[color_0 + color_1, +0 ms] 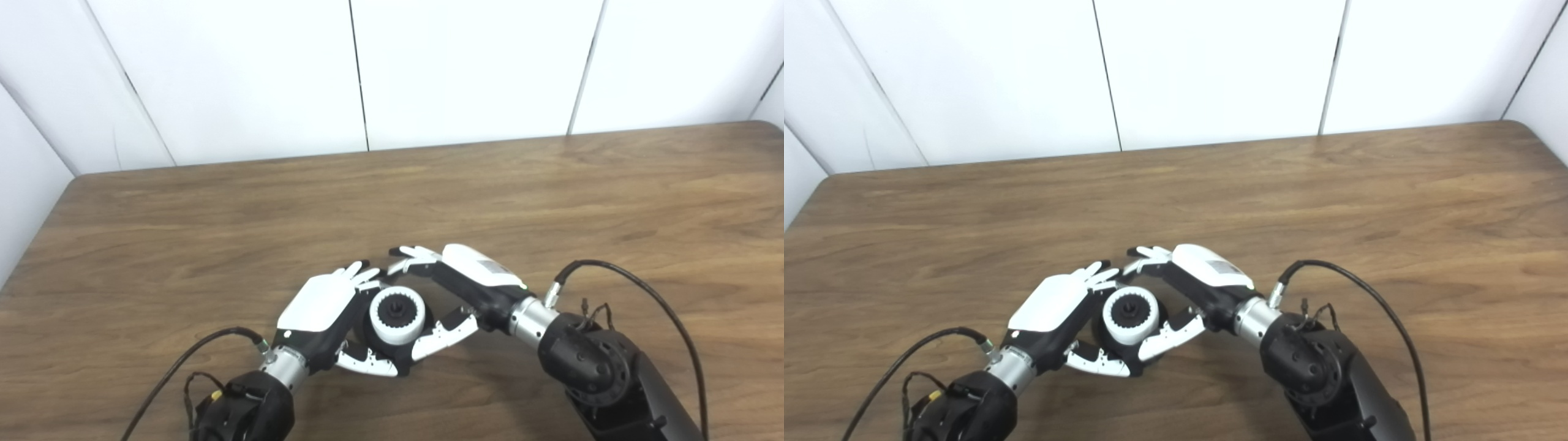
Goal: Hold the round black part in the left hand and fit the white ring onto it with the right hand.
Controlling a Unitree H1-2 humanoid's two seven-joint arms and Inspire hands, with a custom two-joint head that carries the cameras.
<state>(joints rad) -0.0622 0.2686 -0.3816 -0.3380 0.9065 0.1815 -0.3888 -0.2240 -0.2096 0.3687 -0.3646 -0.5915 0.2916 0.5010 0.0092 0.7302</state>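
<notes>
The round black part (398, 346) stands on the table near the front edge, with the white ring (398, 315) seated on its top and a black toothed hub showing in the ring's middle. My left hand (324, 309) wraps the part from the left, its fingers behind it and its thumb curled under the front. My right hand (471, 278) cups the same stack from the right. Its fingers (411, 257) are spread just behind the ring, and its thumb (444, 337) lies along the part's lower right side. Whether those fingers touch the ring is unclear.
The wooden table (551, 202) stretches wide behind and to both sides of the hands. White wall panels (465, 67) rise at its far edge. Black cables (643, 294) loop off both wrists over the tabletop.
</notes>
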